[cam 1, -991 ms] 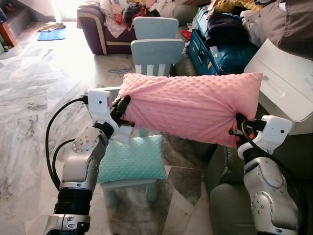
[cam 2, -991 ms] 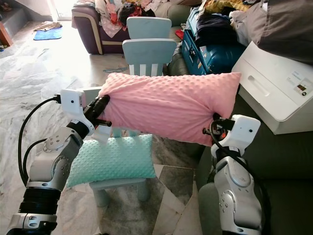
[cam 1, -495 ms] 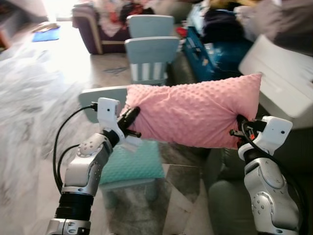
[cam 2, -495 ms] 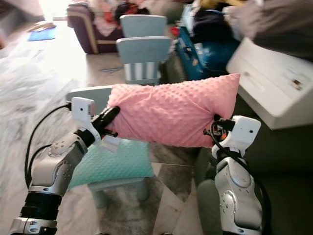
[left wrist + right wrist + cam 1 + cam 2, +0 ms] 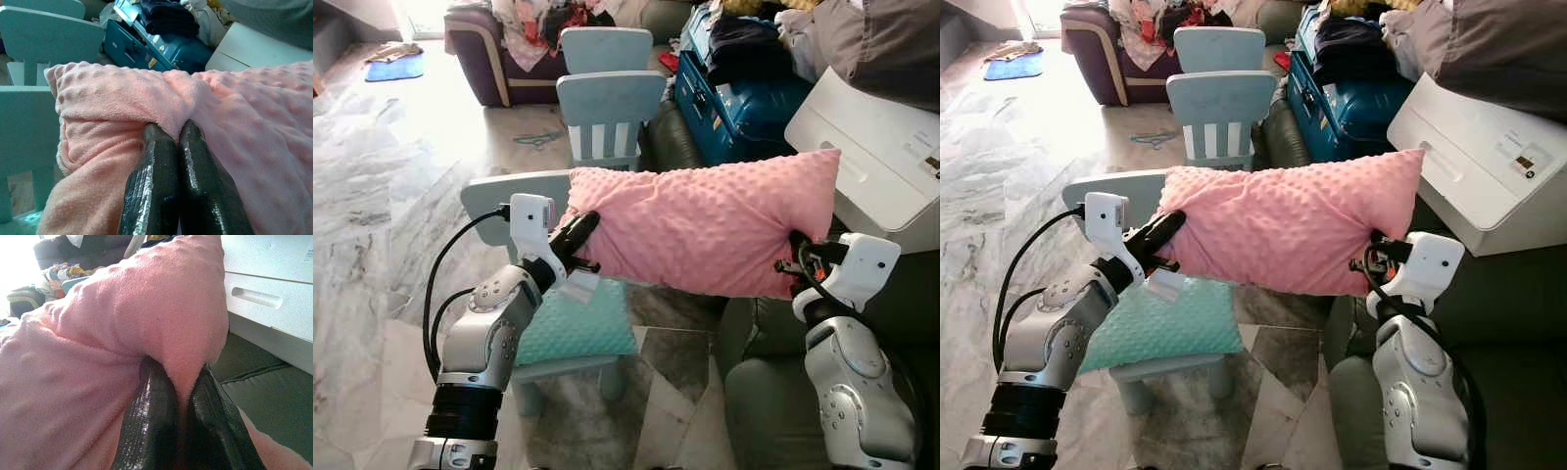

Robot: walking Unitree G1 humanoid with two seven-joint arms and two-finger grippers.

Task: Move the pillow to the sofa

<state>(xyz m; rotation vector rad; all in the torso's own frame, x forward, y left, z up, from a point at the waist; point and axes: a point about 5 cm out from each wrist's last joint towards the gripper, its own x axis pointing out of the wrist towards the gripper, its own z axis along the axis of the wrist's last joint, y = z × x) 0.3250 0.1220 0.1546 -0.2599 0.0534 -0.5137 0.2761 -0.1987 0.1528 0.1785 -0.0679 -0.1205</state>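
A pink dotted pillow (image 5: 705,227) hangs in the air between my two arms, above the small chair and the sofa's edge. My left gripper (image 5: 585,225) is shut on its left end, the fabric bunched around the black fingers (image 5: 166,166). My right gripper (image 5: 796,245) is shut on the pillow's lower right corner, a fold pinched between its fingers (image 5: 156,416). The dark green sofa (image 5: 759,387) lies below and to the right, its seat under my right arm.
A mint pillow (image 5: 573,328) lies on a light-blue child's chair (image 5: 499,201) under the left arm. A second light-blue chair (image 5: 607,103) stands behind. A white cabinet-like box (image 5: 891,162), a blue suitcase (image 5: 744,108) and piled clothes crowd the right side. Marble floor (image 5: 372,215) is at left.
The view has shifted and sharpened after a blur. The pink pillow stays held by both grippers, now a little lower and further right over the sofa's edge.
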